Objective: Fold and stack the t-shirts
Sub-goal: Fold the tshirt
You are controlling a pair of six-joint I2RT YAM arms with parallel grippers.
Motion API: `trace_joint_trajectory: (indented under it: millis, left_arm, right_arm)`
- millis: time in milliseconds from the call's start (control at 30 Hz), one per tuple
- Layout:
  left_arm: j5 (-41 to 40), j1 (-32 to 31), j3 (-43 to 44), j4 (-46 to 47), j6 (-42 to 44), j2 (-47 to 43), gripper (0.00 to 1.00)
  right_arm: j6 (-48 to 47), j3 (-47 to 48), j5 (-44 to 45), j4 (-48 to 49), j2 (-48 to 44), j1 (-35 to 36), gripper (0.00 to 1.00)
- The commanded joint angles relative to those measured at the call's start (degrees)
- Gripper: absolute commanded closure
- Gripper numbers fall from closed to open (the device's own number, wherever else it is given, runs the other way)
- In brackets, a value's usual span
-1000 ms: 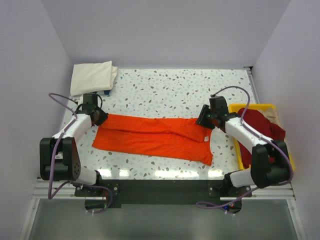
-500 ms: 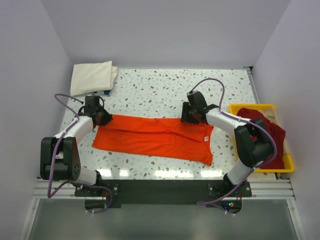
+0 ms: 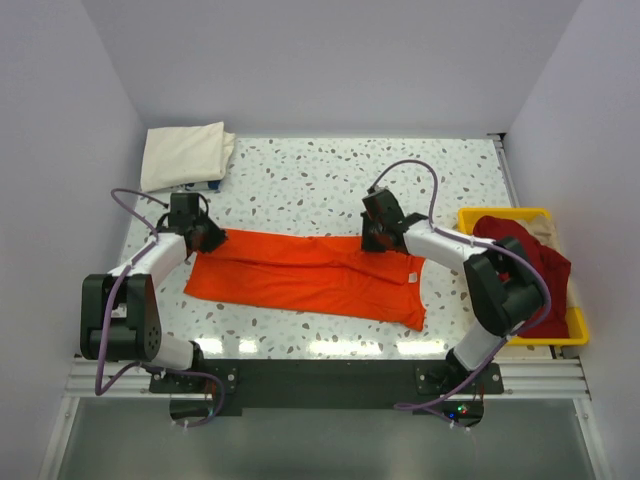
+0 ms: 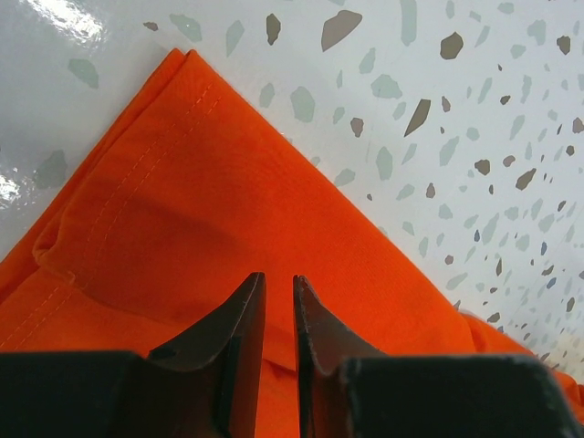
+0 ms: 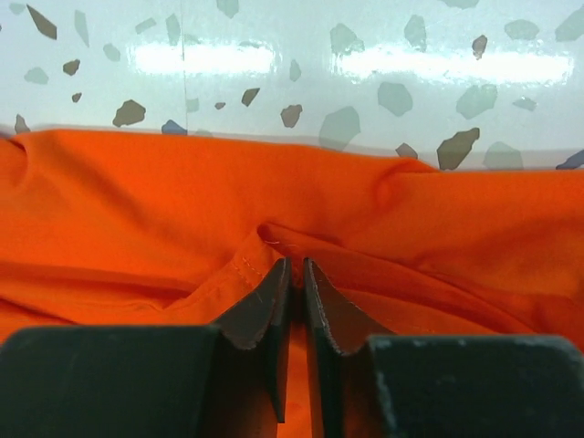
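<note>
The orange t-shirt point(image 3: 310, 275) lies flat as a long band across the table's middle, its small white neck label point(image 3: 411, 277) near the right end. My left gripper point(image 3: 207, 238) sits at the shirt's far left corner; in the left wrist view its jaws point(image 4: 278, 276) are nearly closed with orange cloth point(image 4: 182, 201) in the narrow gap. My right gripper point(image 3: 373, 240) is on the far edge right of centre, its jaws point(image 5: 297, 263) pinched on a raised fold of cloth point(image 5: 137, 201). The cream t-shirt point(image 3: 185, 155) lies folded at the far left. The dark red t-shirt point(image 3: 530, 255) is bunched in the tray.
A yellow tray point(image 3: 505, 212) stands at the table's right edge, beside the right arm's base. Something small and blue point(image 3: 212, 185) peeks out under the cream shirt. Walls close in the table on the left, back and right.
My right gripper has moved left from the shirt's right end to its far edge and closed on a fold of cloth. The left gripper has hardly moved.
</note>
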Motion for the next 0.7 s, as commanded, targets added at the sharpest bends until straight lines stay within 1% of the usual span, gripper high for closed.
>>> trace_joint_trajectory:
  millis: [0, 33, 133, 433, 667]
  left_arm:
    - [1.23, -0.10, -0.41, 2.55, 1.08, -0.45, 0.77]
    - [1.14, -0.18, -0.41, 2.64, 1.08, -0.45, 0.77]
    - [1.58, -0.18, -0.41, 2.64, 1.08, -0.45, 0.77]
    - [3.51, -0.18, -0.41, 2.99, 1.87, -0.63, 0.77]
    - [5.27, -0.18, -1.99, 3.61, 2.66, -1.15, 0.77]
  right_arm:
    - [0.59, -1.71, 1.06, 0.50, -5.25, 0.37, 0.89]
    - [0.67, -2.16, 0.88, 0.15, -5.77, 0.37, 0.92]
    - [1.03, -4.18, 0.62, -0.20, -8.58, 1.16, 0.93]
    - [3.05, -10.77, -1.05, -0.03, -15.61, 4.76, 0.93]
    - [5.15, -16.48, -1.58, 1.99, -19.23, 7.57, 0.90]
